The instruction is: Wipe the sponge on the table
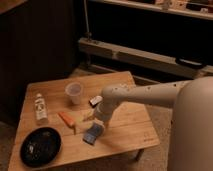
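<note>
One blue sponge (92,134) sits front-middle on the desk (132,127), right under the jaws, which are at its top edge. Can't tell if they're pinching it or not. The arm (150,94) reaches in from the right, wrist bent downward. Also one each: cup (74,92), bottle (40,107), orange tool (67,119), black plate (41,146), black-and-white block (95,101).

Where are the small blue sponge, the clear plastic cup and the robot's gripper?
Small blue rectangular sponge (91,135): camera view, its top face.
Clear plastic cup (74,94): camera view, its side wall.
Gripper (98,124): camera view, its tip, above the sponge's far edge.
</note>
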You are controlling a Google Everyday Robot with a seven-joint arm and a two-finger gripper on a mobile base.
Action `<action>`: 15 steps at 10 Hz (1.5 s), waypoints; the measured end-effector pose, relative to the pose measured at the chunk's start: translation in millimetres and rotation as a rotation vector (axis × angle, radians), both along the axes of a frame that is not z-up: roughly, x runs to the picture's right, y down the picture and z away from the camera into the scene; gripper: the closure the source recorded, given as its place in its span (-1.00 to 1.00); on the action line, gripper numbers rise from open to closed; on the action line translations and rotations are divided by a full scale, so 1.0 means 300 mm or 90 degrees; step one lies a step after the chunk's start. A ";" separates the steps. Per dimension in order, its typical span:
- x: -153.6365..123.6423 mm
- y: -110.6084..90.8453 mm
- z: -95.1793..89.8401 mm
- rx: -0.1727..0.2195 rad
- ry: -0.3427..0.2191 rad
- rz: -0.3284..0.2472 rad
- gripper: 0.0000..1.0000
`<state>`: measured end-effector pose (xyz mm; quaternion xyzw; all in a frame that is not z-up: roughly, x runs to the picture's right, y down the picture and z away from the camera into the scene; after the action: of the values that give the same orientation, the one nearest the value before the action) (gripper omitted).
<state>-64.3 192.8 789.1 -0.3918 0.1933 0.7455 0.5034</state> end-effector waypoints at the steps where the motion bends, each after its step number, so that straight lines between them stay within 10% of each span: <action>1: -0.004 0.008 0.004 -0.005 0.006 -0.004 -0.60; 15: 0.023 0.066 0.040 -0.020 0.052 0.010 -0.52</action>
<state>-57.4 212.7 801.1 -0.3707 0.2220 0.7616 0.4830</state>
